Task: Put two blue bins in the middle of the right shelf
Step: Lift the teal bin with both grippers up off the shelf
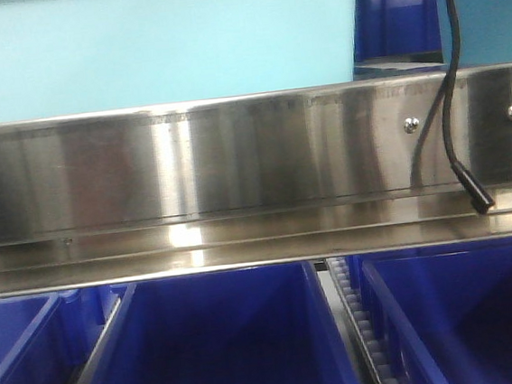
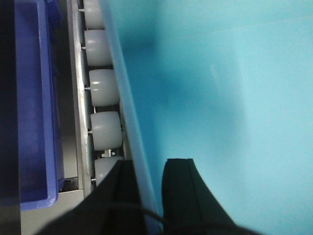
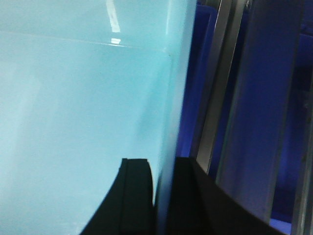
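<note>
Left side: my left gripper [image 2: 149, 169] is straddling the left wall of the light-blue bin [image 2: 220, 98], one finger outside and one inside. The jaws are standing narrow and gripping that wall, though a thin strip of blue is showing beside the inner finger. Just outside this wall a row of white rollers [image 2: 105, 87] is running along a steel track. Beyond it a dark bin [image 2: 36, 98] is sitting close, leaving little room on that side. Right side: my right gripper [image 3: 160, 164] is clamping the right wall in the same way, jaws drawn in tight on both faces. Steel rails [image 3: 215, 98] and more dark blue plastic are lying just beside that edge, so clearance is slim there too. In the front view the bin is resting on the upper level, directly above a broad steel rail [image 1: 235, 158]. A black cable [image 1: 451, 73] is hanging across the rail's right end. Three dark bins [image 1: 216, 341] are sitting side by side on the level below.
</note>
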